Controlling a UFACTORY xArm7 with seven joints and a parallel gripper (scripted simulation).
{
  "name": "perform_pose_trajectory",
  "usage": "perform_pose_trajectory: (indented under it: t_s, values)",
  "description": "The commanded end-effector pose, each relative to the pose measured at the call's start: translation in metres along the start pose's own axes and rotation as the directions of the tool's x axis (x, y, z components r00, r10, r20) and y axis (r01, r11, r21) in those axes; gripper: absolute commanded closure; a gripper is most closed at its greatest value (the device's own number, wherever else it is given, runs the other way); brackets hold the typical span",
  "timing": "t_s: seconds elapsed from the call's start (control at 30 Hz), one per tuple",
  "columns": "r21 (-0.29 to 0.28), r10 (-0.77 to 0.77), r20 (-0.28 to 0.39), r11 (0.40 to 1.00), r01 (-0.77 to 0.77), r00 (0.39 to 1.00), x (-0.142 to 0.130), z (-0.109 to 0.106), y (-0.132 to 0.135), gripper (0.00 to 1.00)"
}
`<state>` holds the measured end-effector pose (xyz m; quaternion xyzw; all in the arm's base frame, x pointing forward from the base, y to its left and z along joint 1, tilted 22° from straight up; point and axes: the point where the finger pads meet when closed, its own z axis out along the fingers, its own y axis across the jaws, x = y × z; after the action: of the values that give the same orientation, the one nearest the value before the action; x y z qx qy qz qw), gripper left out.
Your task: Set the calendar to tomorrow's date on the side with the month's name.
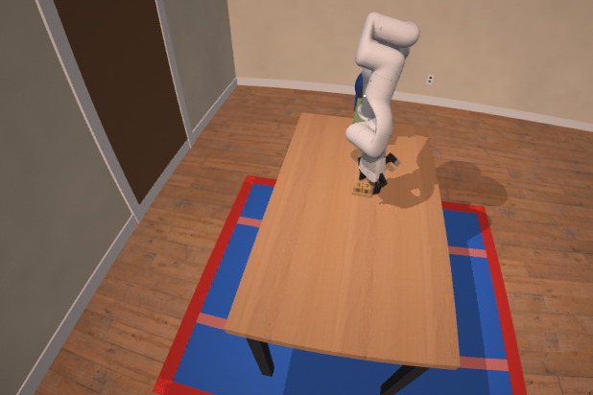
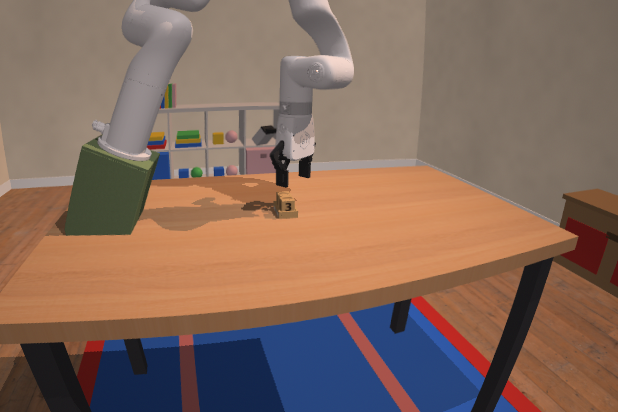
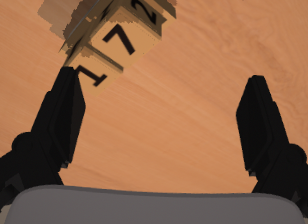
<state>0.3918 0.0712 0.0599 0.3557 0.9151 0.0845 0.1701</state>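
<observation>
From my exterior view, the small wooden calendar (image 1: 363,189) (image 2: 287,206) sits on the table (image 1: 336,257) (image 2: 320,248), whose smooth top has a long, pale grain. The calendar is blocky and square-edged, its tan wood close to the tabletop's tone, with a black 3 facing me.

My gripper (image 1: 383,174) (image 2: 295,181) (image 3: 162,89) hangs above it, black fingers spread wide apart with nothing between them. Through the wrist camera, I see the calendar at the top, left of centre, partly in shadow, showing a dark 7, a 1 and a 2 on flat faces.

On the left in the exterior view, the glossy white arm (image 1: 381,89) (image 2: 145,83) rises from a matte green, slanted block (image 2: 102,193).
</observation>
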Motion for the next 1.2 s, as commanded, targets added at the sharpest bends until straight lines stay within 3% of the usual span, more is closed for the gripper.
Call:
perform_pose_trajectory:
  t_s: [0.0,0.17,0.33,0.43,1.17]
  values:
    - [0.011,0.029,0.007,1.000,-0.029,1.000,0.005,0.001,0.019,0.00]
    - [0.011,0.037,0.007,0.999,-0.037,0.999,0.006,0.001,0.023,0.00]
    - [0.010,0.159,0.008,0.987,-0.159,0.987,0.008,0.002,0.028,0.00]
    - [0.010,0.159,0.008,0.987,-0.159,0.987,0.014,0.004,0.048,0.00]
    - [0.010,0.159,0.008,0.987,-0.159,0.987,0.015,0.004,0.049,0.00]
